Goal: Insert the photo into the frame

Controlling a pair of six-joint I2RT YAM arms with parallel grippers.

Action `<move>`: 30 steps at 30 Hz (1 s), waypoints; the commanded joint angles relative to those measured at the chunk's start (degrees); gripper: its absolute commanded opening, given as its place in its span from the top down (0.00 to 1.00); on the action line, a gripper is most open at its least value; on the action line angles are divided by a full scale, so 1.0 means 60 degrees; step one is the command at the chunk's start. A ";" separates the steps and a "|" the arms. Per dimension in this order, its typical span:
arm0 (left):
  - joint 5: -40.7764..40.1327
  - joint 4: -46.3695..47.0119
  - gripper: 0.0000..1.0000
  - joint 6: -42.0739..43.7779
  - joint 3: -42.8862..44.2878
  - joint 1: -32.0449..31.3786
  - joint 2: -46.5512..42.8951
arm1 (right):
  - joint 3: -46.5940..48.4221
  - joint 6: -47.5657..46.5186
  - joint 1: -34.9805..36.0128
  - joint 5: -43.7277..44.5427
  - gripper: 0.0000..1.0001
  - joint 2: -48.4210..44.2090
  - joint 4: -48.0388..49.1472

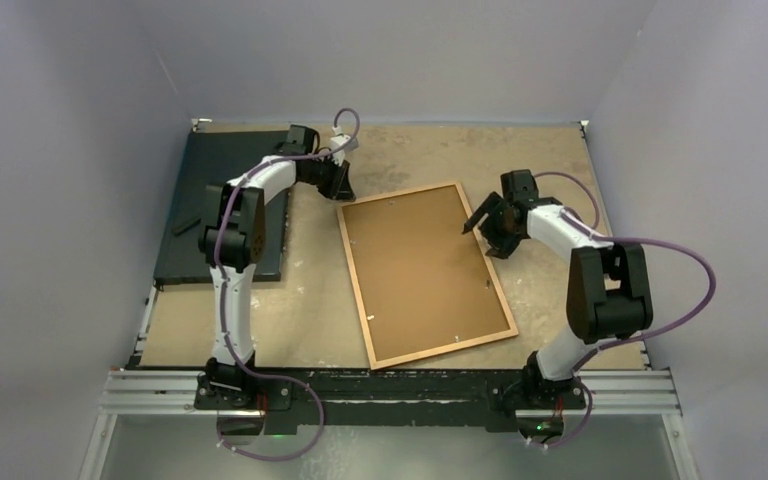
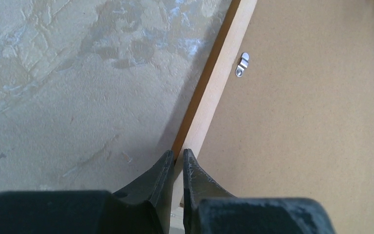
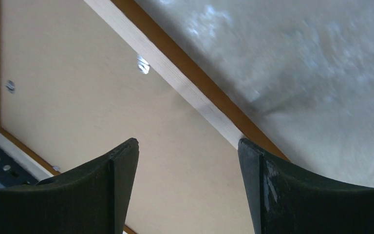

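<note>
The frame [image 1: 355, 285] lies flat on the bench [image 1: 440, 150] in the middle of the overhead picture, tilted a little so its upper end leans left. It lies back side up. Inside its narrow orange-brown border sits a plain brown backing board [image 1: 425, 270], which fills the whole opening. Small metal clips [image 2: 242, 64] stand along the inner edge of the border, their tips over the board. The photo does not show in any view.

The left arm [image 1: 235, 230] reaches to the upper left corner of the frame. In its wrist view the left jaws are drawn nearly together, with only a thin slit between the fingers [image 2: 197, 175]. The tips sit right at the pale wooden border [image 2: 224, 73], and nothing can be made out pinched between them.

The right arm [image 1: 605, 280] reaches in from the right of the overhead picture to the upper part of the frame's right edge. The right jaws stand wide apart and released. In their wrist view the border [image 3: 175, 78] runs diagonally across the gap between the two fingers [image 3: 121, 170], with board under one and bare bench under the other.

A dark mat [image 1: 195, 170] lies flat at the upper left of the bench, apart from the frame.
</note>
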 commanded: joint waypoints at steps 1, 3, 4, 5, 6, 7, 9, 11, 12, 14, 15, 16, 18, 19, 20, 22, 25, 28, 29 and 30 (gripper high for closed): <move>-0.0927 -0.1328 0.92 0.0836 -0.1151 0.0363 -0.0231 | 0.0595 -0.0588 -0.0164 0.0526 0.22 0.1225 0.0879; -0.0862 -0.1381 0.92 0.0968 -0.1547 0.0457 -0.0448 | 0.1100 -0.0745 -0.0173 0.0429 0.24 0.1661 0.0866; -0.0843 -0.1414 0.92 0.1045 -0.1767 0.0507 -0.0568 | 0.1339 -0.0806 -0.0178 0.0273 0.25 0.1864 0.0873; -0.0834 -0.1429 0.92 0.1104 -0.1976 0.0546 -0.0702 | 0.1574 -0.0876 -0.0178 0.0183 0.26 0.1990 0.0853; -0.0821 -0.1420 0.92 0.1152 -0.2169 0.0582 -0.0868 | 0.1865 -0.0980 -0.0173 0.0157 0.25 0.2042 0.0743; -0.0789 -0.1448 0.92 0.1161 -0.2279 0.0608 -0.0983 | 0.2192 -0.1072 -0.0170 0.0260 0.23 0.2000 0.0535; -0.0711 -0.1553 0.92 0.1168 -0.2288 0.0644 -0.1124 | 0.2319 -0.1016 -0.0170 0.0478 0.17 0.1586 -0.0049; -0.0667 -0.1619 0.92 0.1147 -0.2100 0.0654 -0.1225 | 0.2054 -0.0974 -0.0178 0.0619 0.07 0.0926 -0.0704; -0.0638 -0.1621 0.91 0.1102 -0.1961 0.0661 -0.1253 | 0.1902 -0.0987 -0.0186 0.0669 0.03 0.0553 -0.1136; -0.0589 -0.1674 0.90 0.0952 -0.1535 0.0661 -0.1205 | 0.1268 -0.1038 -0.0182 0.0606 0.01 -0.0227 -0.1915; -0.0538 -0.1723 0.90 0.0889 -0.1271 0.0655 -0.1157 | 0.0948 -0.1043 -0.0192 0.0572 0.01 -0.0650 -0.2271; -0.0477 -0.1718 0.90 0.0794 -0.1055 0.0659 -0.1115 | 0.0668 -0.1058 -0.0193 0.0612 0.01 -0.0983 -0.2826; -0.0369 -0.1509 0.89 0.0564 -0.0832 0.0661 -0.1075 | 0.0312 -0.0997 -0.0238 0.0610 0.01 -0.1586 -0.3785; -0.0313 -0.1349 0.89 0.0414 -0.0786 0.0651 -0.1062 | 0.0158 -0.0937 -0.0250 0.0547 0.01 -0.1840 -0.4246; -0.0251 -0.1225 0.89 0.0298 -0.0738 0.0641 -0.1037 | -0.0009 -0.0896 -0.0251 0.0341 0.01 -0.2115 -0.4637; -0.0180 -0.1151 0.88 0.0166 -0.0555 0.0588 -0.0921 | -0.0535 -0.0744 -0.0252 -0.0035 0.01 -0.2765 -0.5228; -0.0153 -0.1159 0.87 0.0122 -0.0257 0.0442 -0.0726 | -0.1562 -0.0663 -0.0252 -0.0627 0.01 -0.3497 -0.5740; -0.0192 -0.1138 0.86 0.0082 -0.0034 0.0321 -0.0514 | -0.2442 -0.0688 -0.0252 -0.0939 0.01 -0.4055 -0.5889; -0.0225 -0.1158 0.86 0.0101 0.0064 0.0288 -0.0425 | -0.2678 -0.0669 -0.0252 -0.1025 0.01 -0.4194 -0.5941; -0.0260 -0.1197 0.86 0.0105 0.0156 0.0269 -0.0346 | -0.2868 -0.0669 -0.0252 -0.1038 0.01 -0.4328 -0.5977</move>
